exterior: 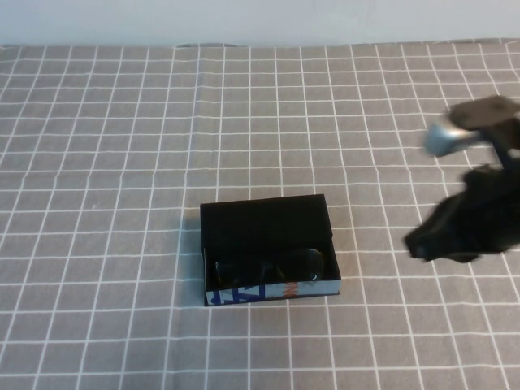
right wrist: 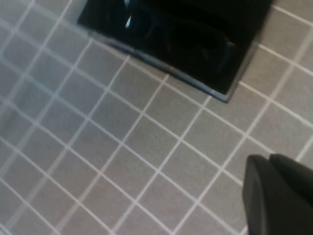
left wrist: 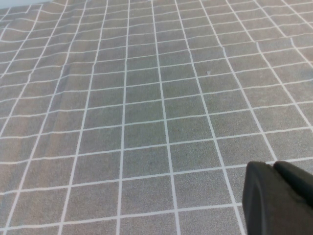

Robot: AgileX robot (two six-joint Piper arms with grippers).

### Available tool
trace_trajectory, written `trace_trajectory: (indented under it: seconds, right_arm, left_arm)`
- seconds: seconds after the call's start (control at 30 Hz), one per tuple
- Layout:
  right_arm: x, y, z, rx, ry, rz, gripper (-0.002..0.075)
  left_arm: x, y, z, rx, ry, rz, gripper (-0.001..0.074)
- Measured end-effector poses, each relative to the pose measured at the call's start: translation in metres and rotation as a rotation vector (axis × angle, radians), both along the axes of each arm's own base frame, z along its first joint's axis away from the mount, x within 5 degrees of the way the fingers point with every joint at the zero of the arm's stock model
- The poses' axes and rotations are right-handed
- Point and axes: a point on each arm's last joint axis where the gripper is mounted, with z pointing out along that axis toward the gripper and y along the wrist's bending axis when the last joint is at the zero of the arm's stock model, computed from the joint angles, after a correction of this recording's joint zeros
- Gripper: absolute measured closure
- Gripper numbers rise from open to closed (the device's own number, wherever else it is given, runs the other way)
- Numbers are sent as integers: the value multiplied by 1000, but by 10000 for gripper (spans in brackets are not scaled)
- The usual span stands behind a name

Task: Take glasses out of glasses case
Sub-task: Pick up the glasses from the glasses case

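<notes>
Nothing is extracted yet: the glasses [exterior: 272, 266] are seen lying inside the open glasses case [exterior: 264, 223] mid-table [exterior: 122, 162]. The right claw [exterior: 422, 242] is held beside it, probably approaching; the left claw [left wrist: 276, 196] is parked elsewhere. Neither claw's state can be told.

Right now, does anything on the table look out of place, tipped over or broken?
Nothing stands out. The glasses case sits open and flat on the checked cloth, with the glasses lying inside along its printed front edge. The right gripper hovers right of it; the left gripper is over bare cloth.
</notes>
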Motion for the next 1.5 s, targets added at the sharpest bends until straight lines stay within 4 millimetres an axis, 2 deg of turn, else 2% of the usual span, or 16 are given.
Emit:
trace_trajectory:
  seconds: [0.03, 0.17, 0.33, 0.57, 0.7, 0.9, 1.1, 1.5]
  right_arm:
    - [4, 6, 2, -39, -26, 52, 744]
    - [21, 54, -4, -183, -94, 360, 744]
    - [38, 103, -13, -268, -194, 680, 715]
    - [72, 140, -41, -333, -252, 928, 518]
    - [89, 152, -56, -361, -278, 1002, 471]
    - [104, 163, -77, -381, -262, 1031, 461]
    - [107, 165, -86, -388, -254, 1052, 461]
    - [103, 167, -87, -375, -226, 1074, 460]
  left_arm:
    - [0, 0, 0, 0, 0, 0, 740]
    - [0, 0, 0, 0, 0, 0, 739]
    - [0, 0, 0, 0, 0, 0, 739]
    - [0, 0, 0, 0, 0, 0, 739]
    - [0, 0, 0, 0, 0, 0, 739]
    - [0, 0, 0, 0, 0, 0, 739]
    - [0, 0, 0, 0, 0, 0, 739]
    - [0, 0, 0, 0, 0, 0, 739]
